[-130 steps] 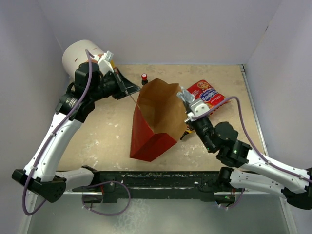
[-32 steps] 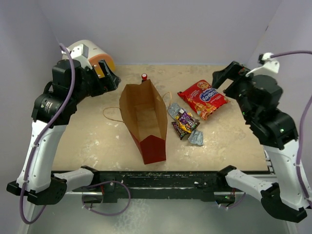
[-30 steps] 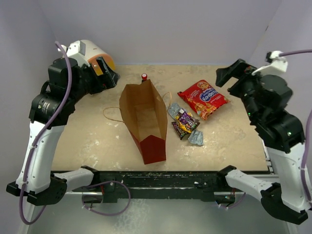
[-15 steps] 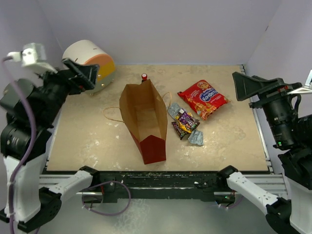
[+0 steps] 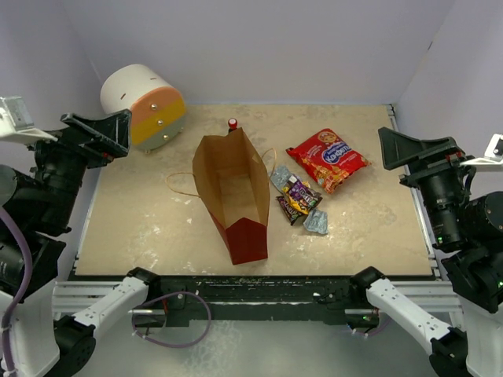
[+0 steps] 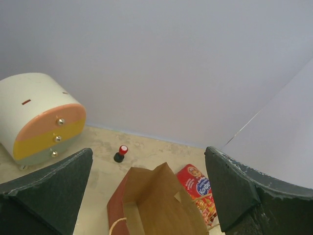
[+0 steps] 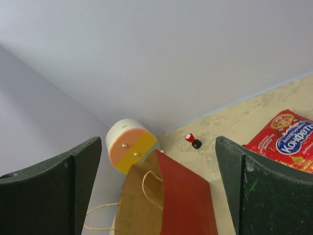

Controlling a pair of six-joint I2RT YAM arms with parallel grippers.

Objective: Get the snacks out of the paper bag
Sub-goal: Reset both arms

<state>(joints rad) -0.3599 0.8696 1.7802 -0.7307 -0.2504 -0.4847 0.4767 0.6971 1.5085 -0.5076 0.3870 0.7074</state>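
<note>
The paper bag (image 5: pixel 232 192) stands upright mid-table, red outside, and its open brown inside shows nothing in it. To its right lie the snacks. The red chip bag (image 5: pixel 328 159) is flat on the table, and several small candy packets (image 5: pixel 297 200) cluster between it and the paper bag. My left gripper (image 5: pixel 98 133) hangs open, high at the left edge. At the right edge my right gripper (image 5: pixel 413 149) is also high and open. Both are far from the bag and hold nothing. The wrist views show the paper bag (image 6: pixel 146 200) (image 7: pixel 181 200) and chip bag (image 6: pixel 198 188) (image 7: pixel 283 142) beyond open fingers.
A white cylinder cabinet (image 5: pixel 141 106) with an orange-yellow face stands at the back left. A small red-and-black knob (image 5: pixel 233 124) sits just behind the bag's mouth. Twine handles (image 5: pixel 179 184) trail on both sides of the bag. Walls close the table at the back and sides.
In the last second both arms swung up and outward, away from the table's middle. The bag and snacks have not moved. Four seconds ago both grippers were at the tilted bag.
</note>
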